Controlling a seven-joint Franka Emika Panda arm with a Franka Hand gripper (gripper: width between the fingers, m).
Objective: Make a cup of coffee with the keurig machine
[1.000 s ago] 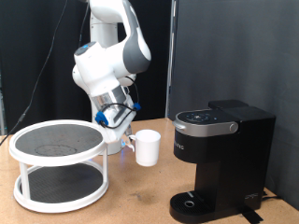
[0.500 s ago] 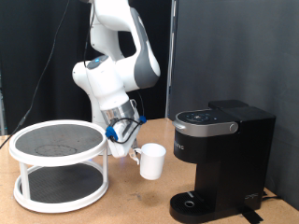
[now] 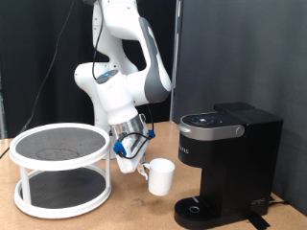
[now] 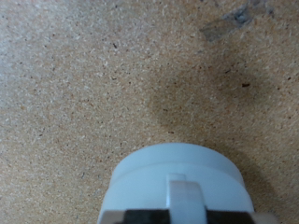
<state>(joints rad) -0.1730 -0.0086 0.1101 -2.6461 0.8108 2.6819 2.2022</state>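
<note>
The white cup [image 3: 161, 177] hangs upright just above the cork table, a little to the exterior view's left of the black keurig machine [image 3: 228, 158]. My gripper [image 3: 141, 168] is shut on the cup's handle, on the side away from the machine. The machine's lid is down, and its drip tray [image 3: 197, 208] sits low at the front with nothing on it. In the wrist view the cup [image 4: 176, 175] fills the lower middle with its handle [image 4: 187, 192] toward the camera. Only a dark strip of the fingers shows at that frame's edge.
A white two-tier round rack [image 3: 58, 169] with dark mesh shelves stands at the exterior view's left. The cork table [image 3: 144, 211] runs between the rack and the machine. A black curtain hangs behind, and the white arm [image 3: 120, 72] rises above the cup.
The arm has carried the cup mostly downward and slightly toward the exterior view's right, still between the rack and the machine. The gripper has stayed shut on the handle.
</note>
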